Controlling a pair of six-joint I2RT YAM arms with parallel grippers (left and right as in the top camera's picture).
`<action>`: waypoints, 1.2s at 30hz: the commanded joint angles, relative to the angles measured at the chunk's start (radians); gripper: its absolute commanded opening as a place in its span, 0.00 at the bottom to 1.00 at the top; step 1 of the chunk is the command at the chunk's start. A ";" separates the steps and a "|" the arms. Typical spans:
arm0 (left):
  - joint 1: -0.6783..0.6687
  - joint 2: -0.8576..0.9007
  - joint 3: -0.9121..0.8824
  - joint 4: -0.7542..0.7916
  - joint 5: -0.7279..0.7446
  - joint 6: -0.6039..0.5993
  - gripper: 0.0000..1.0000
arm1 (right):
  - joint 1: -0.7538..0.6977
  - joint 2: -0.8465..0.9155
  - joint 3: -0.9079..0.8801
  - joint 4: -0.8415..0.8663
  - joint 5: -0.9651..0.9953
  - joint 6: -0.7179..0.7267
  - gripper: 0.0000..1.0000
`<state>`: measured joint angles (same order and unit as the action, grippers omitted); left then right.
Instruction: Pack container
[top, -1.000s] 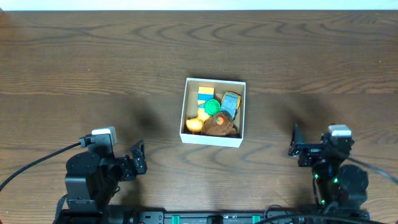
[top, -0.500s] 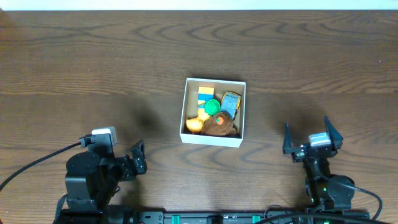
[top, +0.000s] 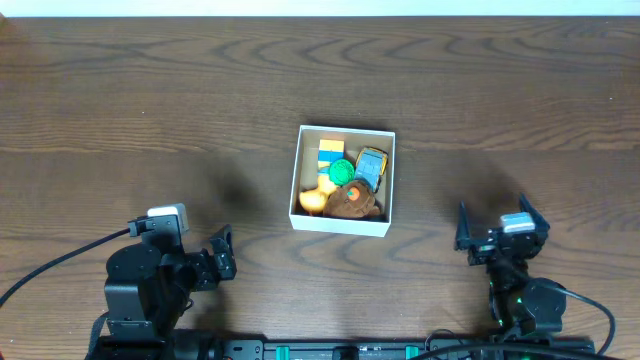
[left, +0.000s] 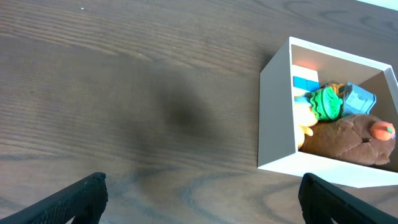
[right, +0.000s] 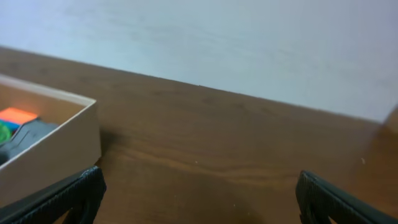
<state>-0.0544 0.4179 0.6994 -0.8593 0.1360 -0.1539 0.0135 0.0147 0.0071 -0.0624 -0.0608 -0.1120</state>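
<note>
White cardboard forms the small square container (top: 340, 222), which sits on the dark brown wooden table (top: 150, 100) near the middle, between our 2 arms and a little farther from the bases than either gripper. Its low thin walls stand upright, and its tan-brown bottom shows only at the far edge because toys fill the rest.

We count 5 toys inside:
- An orange-and-blue block (top: 331, 152) lies at the far left.
- A round green toy (top: 343, 171) sits just beside the block, toward the centre.
- A blue-grey and yellow toy car (top: 371, 165) rests against the right wall.
- A brown plush toy (top: 354, 202) fills the near right corner.
- A rounded yellow toy (top: 314, 199) touches the plush toy on its left.

Our left gripper (top: 224, 252) hovers near the left base, well apart from the container. In the left wrist view its jaws are spread wide, with the fingertips at the bottom corners and bare wood between them, and the container (left: 273, 112) lies ahead to the right.

Our right gripper (top: 493, 215) stands to the right of the container and nearer the base, clear of its wall. Its jaws are also spread wide over bare table. The right wrist view catches a corner of the container (right: 43, 162) at the left and a pale wall (right: 249, 37) behind the table edge
</note>
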 joint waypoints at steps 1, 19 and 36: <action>-0.002 0.001 0.001 0.000 0.010 -0.002 0.98 | 0.006 -0.010 -0.002 -0.013 0.062 0.113 0.99; -0.002 0.001 0.001 0.000 0.010 -0.001 0.98 | 0.006 -0.009 -0.002 -0.012 0.057 0.112 0.99; 0.024 -0.043 -0.046 -0.021 -0.024 0.130 0.98 | 0.006 -0.009 -0.002 -0.012 0.057 0.112 0.99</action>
<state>-0.0517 0.4137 0.6930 -0.8780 0.1249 -0.1139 0.0135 0.0147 0.0071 -0.0685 -0.0177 -0.0109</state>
